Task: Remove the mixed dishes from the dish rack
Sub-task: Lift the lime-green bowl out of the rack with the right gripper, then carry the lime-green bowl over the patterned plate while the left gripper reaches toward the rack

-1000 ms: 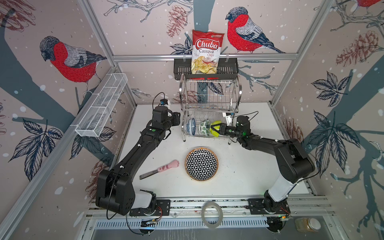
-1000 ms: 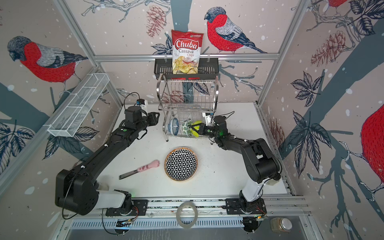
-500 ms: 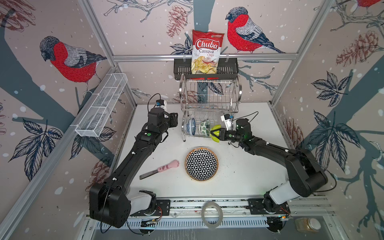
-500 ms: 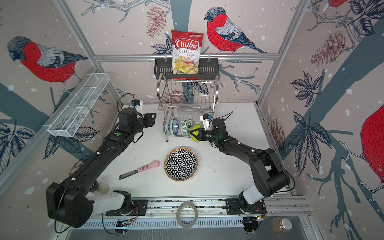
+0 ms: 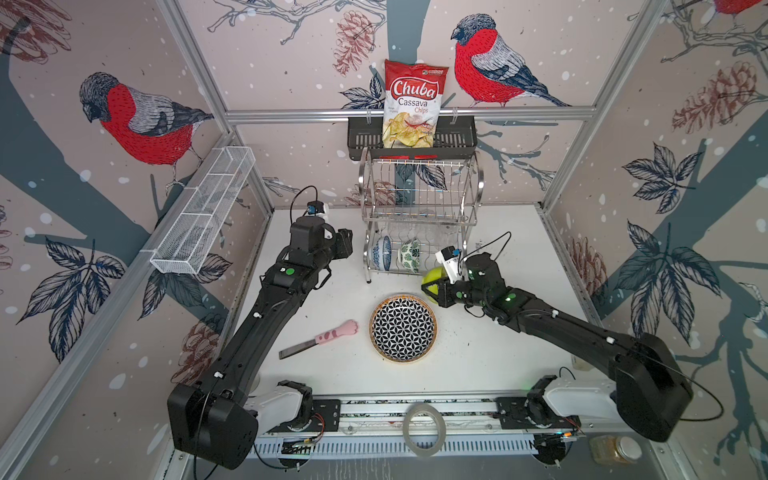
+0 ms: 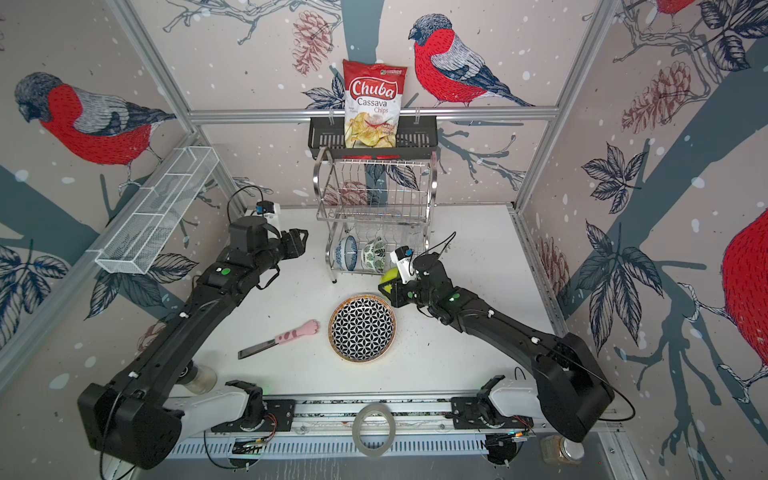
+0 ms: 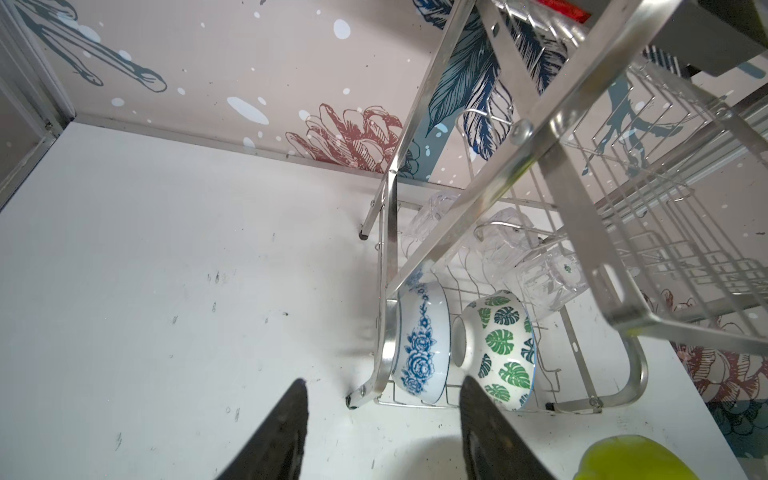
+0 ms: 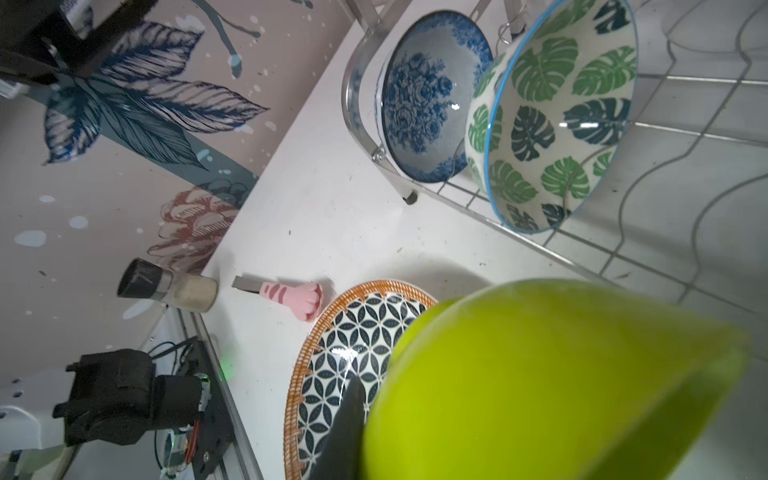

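Our right gripper [image 5: 434, 289] is clamped on the lime bowl [image 5: 432, 277]. In the right wrist view the bowl [image 8: 540, 374] fills the lower right of the shot, with one dark finger [image 8: 347, 428] pressed against its side. We've got it just off the front right corner of the dish rack [image 5: 419, 199], clear of the wires and close to the far rim of the geometric plate [image 5: 403, 328], which lies face up on the surface [image 5: 478, 353]. Our left gripper [image 5: 345, 245] hangs by the rack's left side with its fingers [image 7: 291, 424] spread apart and nothing between them. On the rack's lower tier the blue-floral bowl [image 7: 422, 340] and the green-leaf bowl [image 7: 498, 349] stand on edge side by side at the left end. The clear glasses [image 7: 548, 282] lie behind them on the same tier. The pink cat-paw utensil [image 5: 320, 338] lies on the surface just left of the plate.
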`<state>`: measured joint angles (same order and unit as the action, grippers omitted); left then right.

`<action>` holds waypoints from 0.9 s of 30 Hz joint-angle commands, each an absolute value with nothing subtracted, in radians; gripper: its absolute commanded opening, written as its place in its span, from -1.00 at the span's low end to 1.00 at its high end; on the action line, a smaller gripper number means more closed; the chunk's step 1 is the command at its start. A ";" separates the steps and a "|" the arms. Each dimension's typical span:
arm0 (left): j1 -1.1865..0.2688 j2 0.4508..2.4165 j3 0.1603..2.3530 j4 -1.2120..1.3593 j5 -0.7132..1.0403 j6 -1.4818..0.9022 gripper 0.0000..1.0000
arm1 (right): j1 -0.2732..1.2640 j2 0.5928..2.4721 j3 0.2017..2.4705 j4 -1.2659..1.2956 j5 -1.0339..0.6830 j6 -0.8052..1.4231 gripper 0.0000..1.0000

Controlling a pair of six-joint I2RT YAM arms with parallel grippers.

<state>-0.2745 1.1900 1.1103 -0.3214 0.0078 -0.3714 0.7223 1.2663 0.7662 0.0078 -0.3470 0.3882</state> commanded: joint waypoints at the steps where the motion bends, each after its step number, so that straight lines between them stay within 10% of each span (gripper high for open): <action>1: -0.276 1.175 1.102 -0.372 0.021 -0.375 0.22 | 0.768 1.218 0.783 -0.152 -0.192 0.302 -0.89; 27: -0.275 1.230 1.068 -0.359 0.133 -0.401 0.47 | 0.985 1.489 0.960 -0.675 0.177 0.352 -0.97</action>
